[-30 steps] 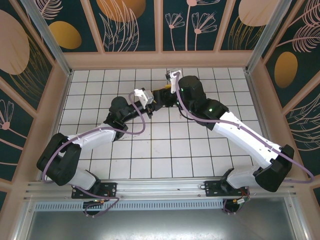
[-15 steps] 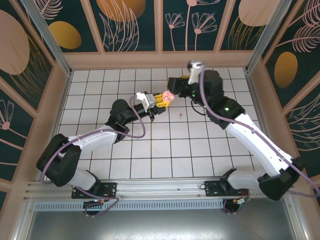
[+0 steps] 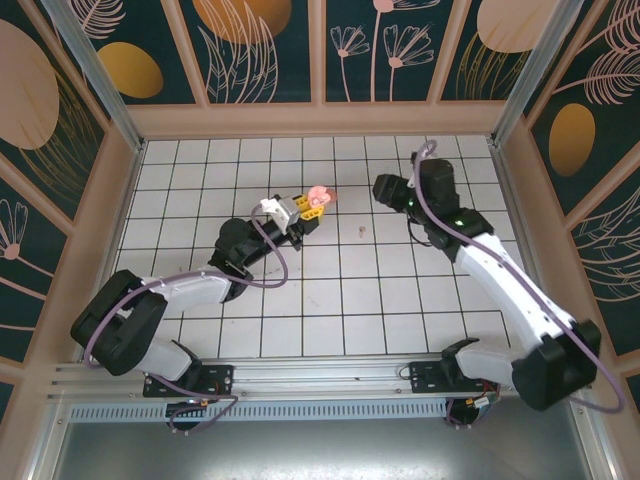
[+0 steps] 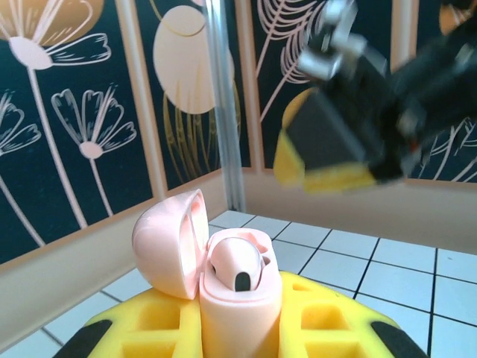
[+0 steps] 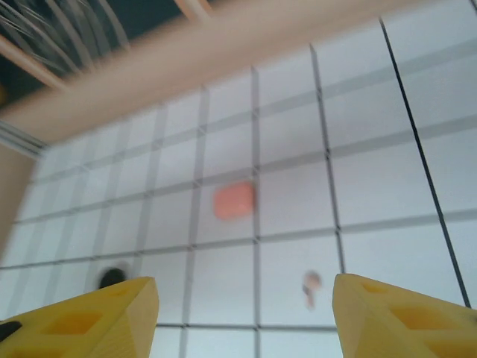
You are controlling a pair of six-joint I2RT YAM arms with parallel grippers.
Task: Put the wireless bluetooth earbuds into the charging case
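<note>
1. We found the left jaws clamped on the pale pink egg-shaped plastic charging case [image 4: 240,309], yellow fingers [image 4: 141,332] pressing its base from both sides, above the white tiled bench [image 3: 330,300]
2. Its hinged lid [image 4: 170,242] stood open to the left, and one pale pink stemmed earbud [image 4: 237,267] sat in the body
3. The right jaws stood wide apart, holding nothing, yellow fingertips [image 5: 112,313] at the lower corners of the right wrist view, to the right of the case from above
4. A second tiny pale pink earbud [image 5: 311,282] lay loose on a bench tile
5. A blurred coral-salmon patch [image 5: 234,200] and a small black blob [image 5: 112,278] showed farther off; we could not tell what they were
</note>
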